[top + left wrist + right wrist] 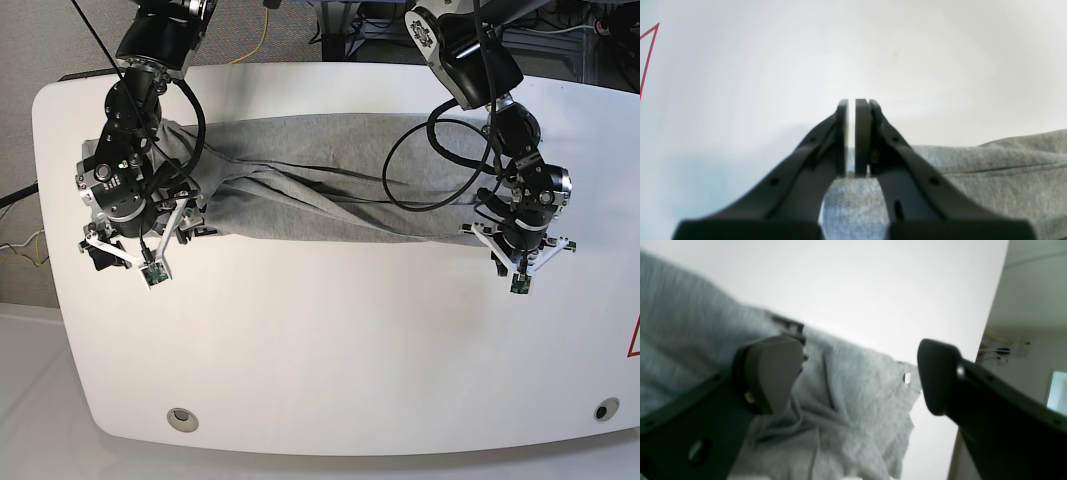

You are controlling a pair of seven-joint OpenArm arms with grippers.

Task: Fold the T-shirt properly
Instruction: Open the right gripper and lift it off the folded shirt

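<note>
The grey T-shirt lies bunched in a long wrinkled band across the far half of the white table. My left gripper hangs at the band's near right corner. In the left wrist view the left gripper is shut, its pads showing only a thin slit with no cloth seen in it, and the T-shirt lies under and behind the fingers. My right gripper is at the band's left end. In the right wrist view the right gripper stands wide open over the crumpled T-shirt.
A red marking sits at the table's right edge, also seen as a red line in the left wrist view. Two round holes sit near the front corners. Cables trail from both arms over the shirt. The table edge is close to the right gripper.
</note>
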